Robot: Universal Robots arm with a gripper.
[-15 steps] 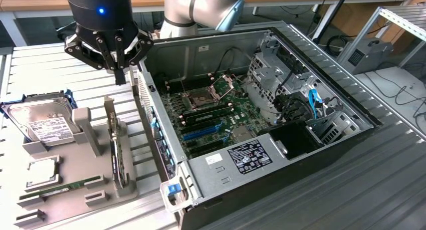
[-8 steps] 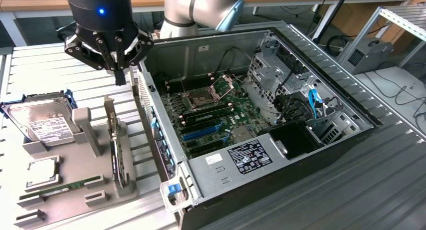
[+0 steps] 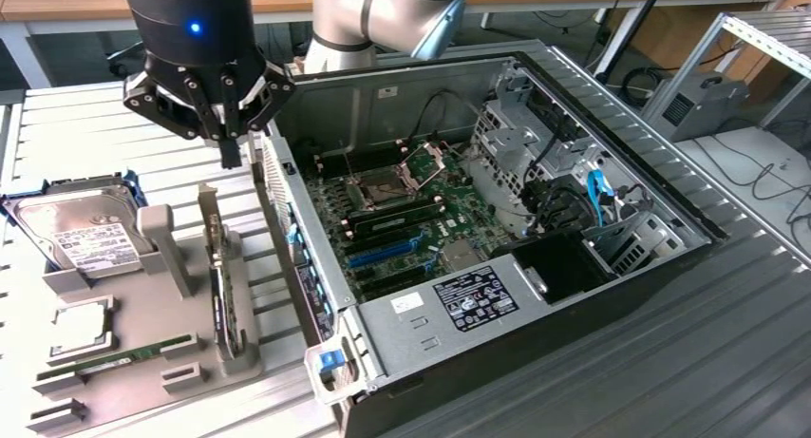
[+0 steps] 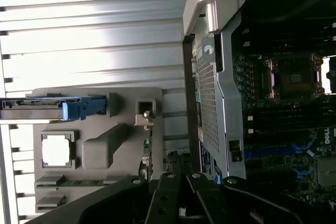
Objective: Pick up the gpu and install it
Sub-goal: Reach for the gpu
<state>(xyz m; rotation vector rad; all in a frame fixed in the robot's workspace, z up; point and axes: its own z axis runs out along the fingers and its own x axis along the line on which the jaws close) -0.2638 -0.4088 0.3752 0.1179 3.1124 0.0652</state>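
Closest in, the near corner of the computer case (image 3: 393, 348) is showing a blue latch (image 3: 330, 360). The case is lying open on the ribbed tabletop (image 3: 89, 134).

Pose: the arm (image 3: 380, 15) is reaching in from behind the case, its grey joints bending above the far edge. The black wrist is pointing the gripper (image 3: 231, 158) straight down. It is hovering just off the case's vented rear wall (image 3: 294, 238), on the exterior view's left, over the far end of a grey holder (image 3: 159, 243). The jaws are pressing together and gripping nothing.

The gpu (image 3: 223, 291) is standing on edge in a slot of the holder. Its silvery bracket (image 3: 209, 210) is rising at the far end, near the gripper's tips but apart from them.

Around it, all sitting in the holder:
- a hard drive (image 3: 76, 231) with a white label
- a square chip (image 3: 83, 326)
- a green memory stick (image 3: 121, 354)

In the way: the vented rear wall is standing between the gpu and the motherboard (image 3: 405, 219). On the board, blue slots (image 3: 386, 253) are lying exposed beside an open socket (image 3: 380, 186).
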